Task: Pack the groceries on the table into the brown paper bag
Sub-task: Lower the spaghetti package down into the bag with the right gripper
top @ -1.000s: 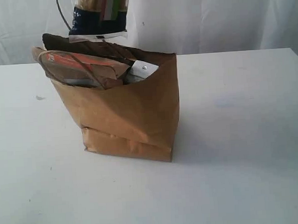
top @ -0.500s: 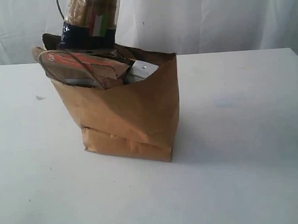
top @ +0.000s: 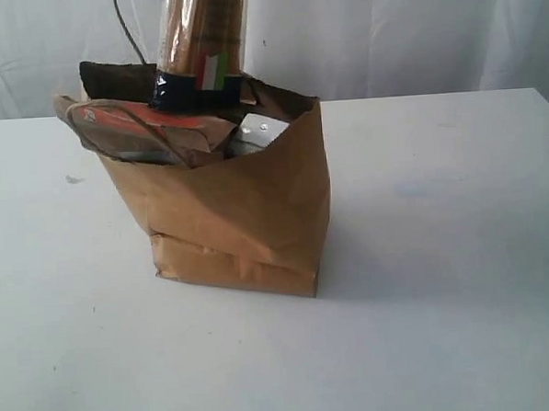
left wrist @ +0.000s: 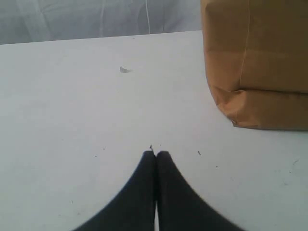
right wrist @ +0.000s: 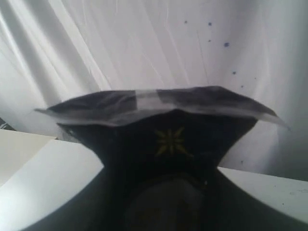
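Grip first: the right claw (right wrist: 166, 197) is narrowed on the flat sealed end of the long, dark-ended cellophane spaghetti packet (right wrist: 163, 110), which fills its view, so the jaws are neither wide nor empty. Below that claw the packet hangs nearly upright, and its dark lower band sits inside the mouth of the tall crinkled brown kraft paper bag (top: 229, 208). 1 second ago that band hung above the bag's back rim and further to the side; it has since come down and moved toward the middle, so the packet is going in. Beside it, a brown pouch with an orange strip (top: 151, 124) pokes over the rim, and something pale and metallic glints next to that. No other grocery shows on the surface, so this looks like the final item, with release still to come. The left claw (left wrist: 155, 154) is pressed shut on nothing, low over the wide white tabletop (top: 443, 252), with the bag's lower corner ahead of it and apart. A small dark speck (top: 73, 179) marks the table, and a white curtain (top: 385, 34) closes off the room behind.
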